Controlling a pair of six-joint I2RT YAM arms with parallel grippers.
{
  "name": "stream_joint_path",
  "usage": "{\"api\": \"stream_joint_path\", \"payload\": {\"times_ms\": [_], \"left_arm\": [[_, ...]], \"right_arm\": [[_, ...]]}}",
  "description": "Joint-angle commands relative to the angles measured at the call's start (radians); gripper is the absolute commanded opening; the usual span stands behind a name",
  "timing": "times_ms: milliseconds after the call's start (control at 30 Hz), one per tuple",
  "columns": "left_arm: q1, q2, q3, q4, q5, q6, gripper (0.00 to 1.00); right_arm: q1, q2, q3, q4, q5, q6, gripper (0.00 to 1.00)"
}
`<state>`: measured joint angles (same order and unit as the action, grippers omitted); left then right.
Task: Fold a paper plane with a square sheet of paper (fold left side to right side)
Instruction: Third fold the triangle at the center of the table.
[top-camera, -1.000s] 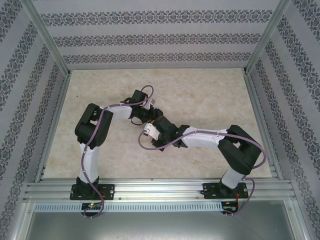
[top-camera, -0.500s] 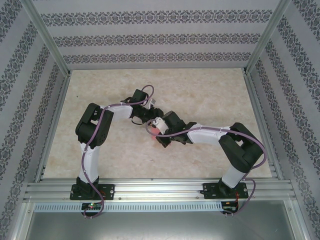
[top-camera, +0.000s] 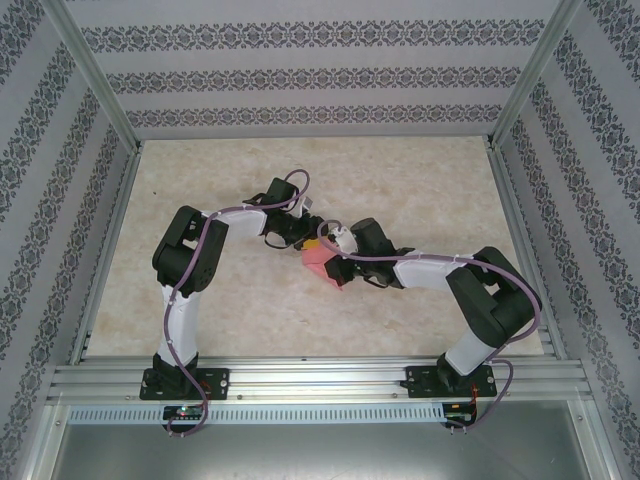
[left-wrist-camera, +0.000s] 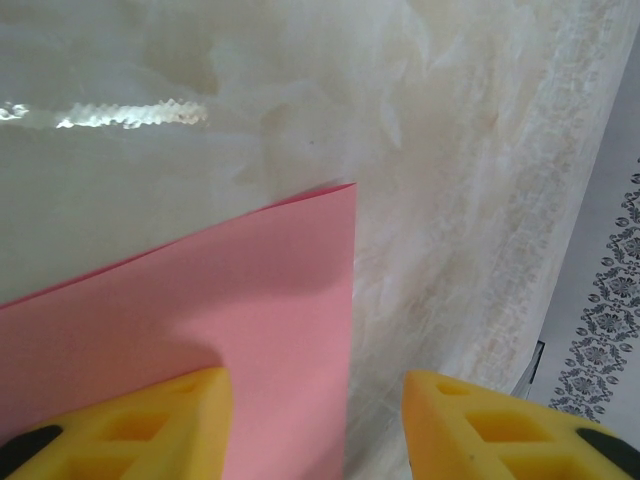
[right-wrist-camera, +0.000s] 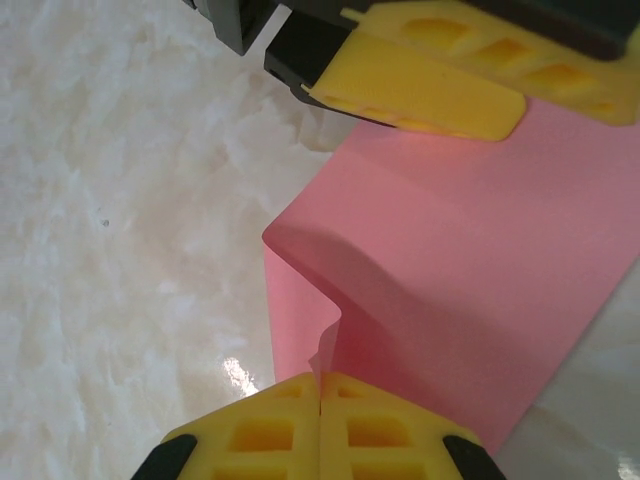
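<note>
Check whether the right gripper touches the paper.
Touching. In the right wrist view, the right gripper pinches a lifted fold of the square sheet of paper.

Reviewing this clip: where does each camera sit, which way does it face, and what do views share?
Top external: above and behind, facing down at the table; left arm, right arm meet at the paper.
Left wrist: faces down past open left pincer at paper's corner.
Right wrist: faces down; right pincer pinches paper.
Shared: paper in all.
</note>
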<state>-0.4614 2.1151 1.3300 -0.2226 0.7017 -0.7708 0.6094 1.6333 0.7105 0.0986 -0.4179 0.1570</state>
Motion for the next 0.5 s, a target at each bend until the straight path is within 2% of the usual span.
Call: {"api": "stream_joint_path", "payload": {"times_ms": [0, 467], "left_arm": [[-0.022, 0.091, -0.027, -0.074, -0.105, 0.028, 0.5], [-0.025, 0.097, -0.023, -0.078, -0.111, 0.025, 0.5]], "right_arm": [[-0.012, -0.001, -0.009, 0.059, -0.062, 0.032, 0.0], [-0.086, 0.041, -0.043, 0.112, -0.097, 0.129, 0.0]]}}
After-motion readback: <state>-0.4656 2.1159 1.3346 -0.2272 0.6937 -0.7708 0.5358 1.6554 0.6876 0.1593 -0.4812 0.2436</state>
